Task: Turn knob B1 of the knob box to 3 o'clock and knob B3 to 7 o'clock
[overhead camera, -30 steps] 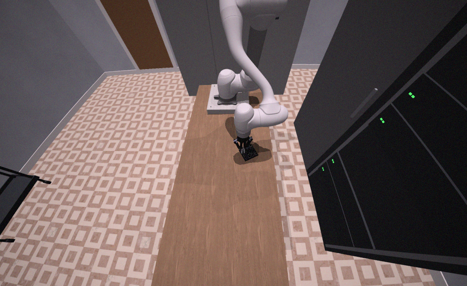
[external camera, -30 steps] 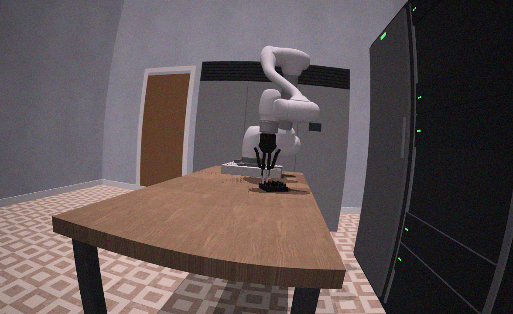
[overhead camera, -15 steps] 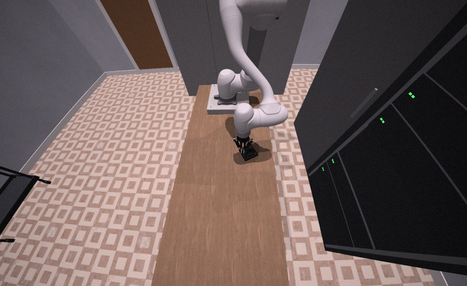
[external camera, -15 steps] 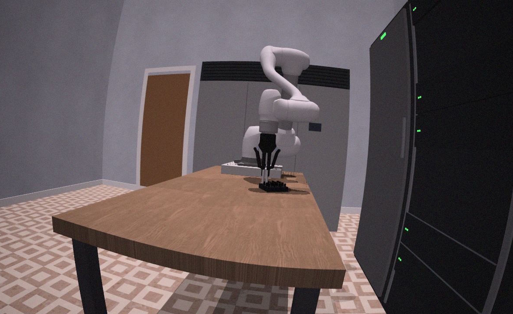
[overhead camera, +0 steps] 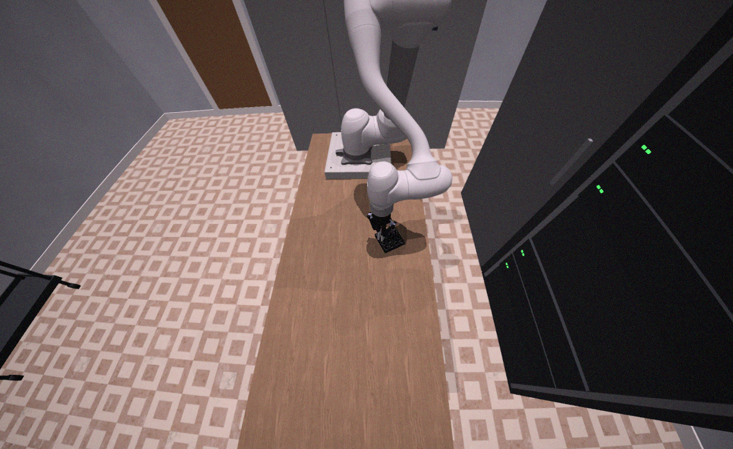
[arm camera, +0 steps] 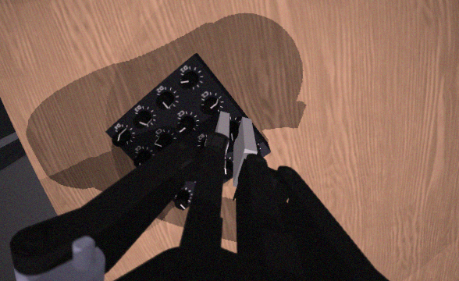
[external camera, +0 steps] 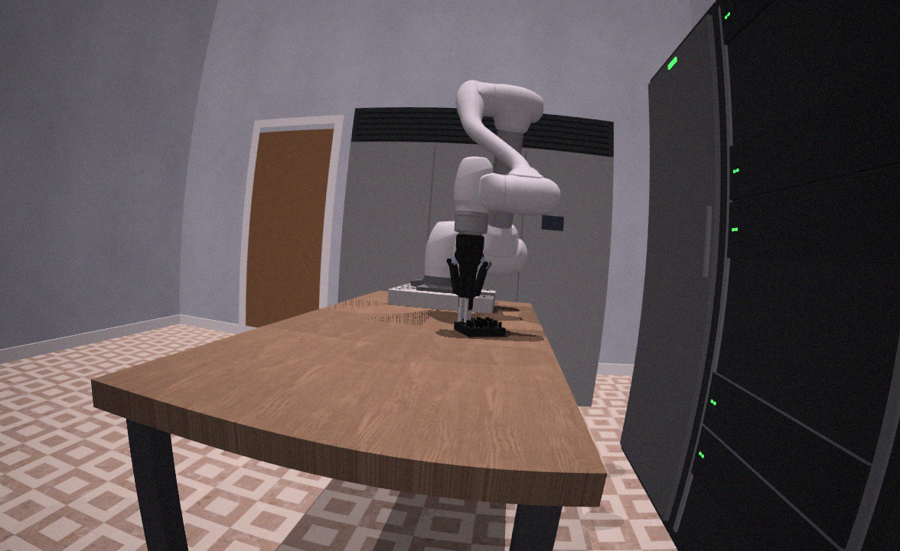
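Observation:
The black knob box (overhead camera: 392,241) (external camera: 482,329) (arm camera: 198,65) stands on the wooden table (overhead camera: 346,335) (external camera: 371,397) (arm camera: 370,117), near its right edge and not far from the arm's base. In the wrist view it lies turned, with row D at the upper left and the knobs numbered 1 at the upper right. My gripper (overhead camera: 383,226) (external camera: 464,312) (arm camera: 231,129) points straight down onto the box. Its two grey fingertips are shut on knob B1 (arm camera: 234,129). The gripper's black fingers hide knob B3 and most of rows A and B. I cannot read where B1's white line points.
The arm's grey base plate (overhead camera: 335,170) (external camera: 412,295) sits at the table's far end. Tall dark cabinets (overhead camera: 609,195) (external camera: 782,274) stand close along the table's right side. A black cart (overhead camera: 0,318) stands on the floor at the left.

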### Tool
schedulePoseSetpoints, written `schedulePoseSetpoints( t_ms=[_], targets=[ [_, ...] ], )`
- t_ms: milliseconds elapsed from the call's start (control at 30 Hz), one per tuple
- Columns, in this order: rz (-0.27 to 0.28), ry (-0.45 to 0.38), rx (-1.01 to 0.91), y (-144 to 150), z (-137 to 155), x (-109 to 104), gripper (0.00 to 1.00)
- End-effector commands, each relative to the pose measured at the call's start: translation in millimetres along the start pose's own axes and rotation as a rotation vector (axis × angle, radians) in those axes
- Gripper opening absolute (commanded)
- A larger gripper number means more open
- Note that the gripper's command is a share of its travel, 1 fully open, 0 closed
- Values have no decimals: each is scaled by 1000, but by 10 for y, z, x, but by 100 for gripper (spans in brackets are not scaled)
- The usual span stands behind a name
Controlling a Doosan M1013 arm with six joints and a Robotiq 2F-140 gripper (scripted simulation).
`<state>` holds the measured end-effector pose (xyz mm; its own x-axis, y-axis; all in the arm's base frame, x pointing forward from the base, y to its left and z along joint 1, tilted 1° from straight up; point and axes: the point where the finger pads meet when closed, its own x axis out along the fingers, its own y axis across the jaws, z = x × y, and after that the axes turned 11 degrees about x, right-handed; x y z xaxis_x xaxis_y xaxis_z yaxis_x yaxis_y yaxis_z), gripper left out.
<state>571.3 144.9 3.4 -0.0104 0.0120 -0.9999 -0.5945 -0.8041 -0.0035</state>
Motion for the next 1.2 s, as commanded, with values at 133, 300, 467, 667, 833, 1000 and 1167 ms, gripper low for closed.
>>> schedulePoseSetpoints(
  t_ms=[133, 300, 467, 667, 833, 1000, 1167],
  targets=[
    [3, 3, 165, -1, 1, -1, 5],
    [3, 4, 261, -1, 1, -1, 5],
    [2, 4, 371, -1, 1, -1, 5],
    [2, 4, 483, -1, 1, -1, 5],
    [2, 4, 531, -1, 1, -1, 5],
    [2, 4, 595, -1, 1, -1, 5],
    [2, 4, 641, -1, 1, -1, 5]
  ],
)
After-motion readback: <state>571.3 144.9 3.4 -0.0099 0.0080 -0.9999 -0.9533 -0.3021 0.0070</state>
